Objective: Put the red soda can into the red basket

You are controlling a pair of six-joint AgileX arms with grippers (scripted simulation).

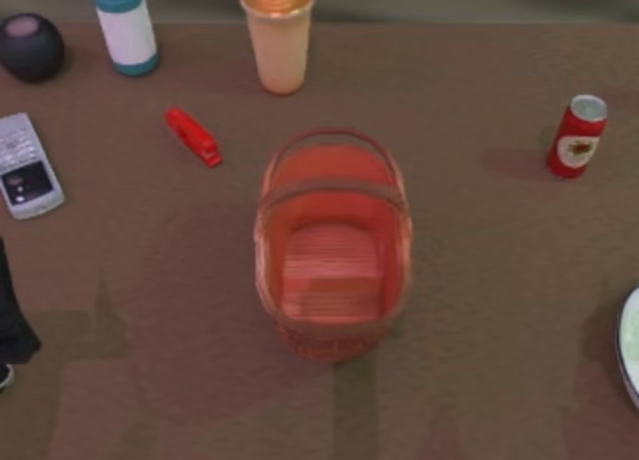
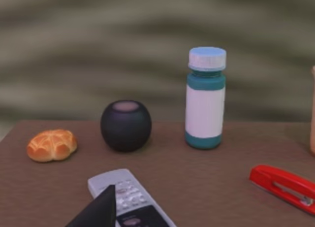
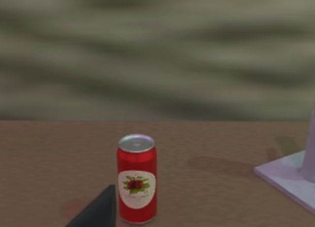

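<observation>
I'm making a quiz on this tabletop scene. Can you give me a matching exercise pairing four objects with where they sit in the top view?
Objects:
1. small red soda can with silver top
2. large oval orange-red woven basket
3. flat red stapler
4. dark round speaker

Places:
A. middle of the table
B. far left corner
C. right side, standing upright
D. left of the basket's handle, lying flat

Pairs: 1-C, 2-A, 3-D, 4-B

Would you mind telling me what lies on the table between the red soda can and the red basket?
Nothing: in the top view, only bare brown table separates the red soda can from the red basket.
</observation>
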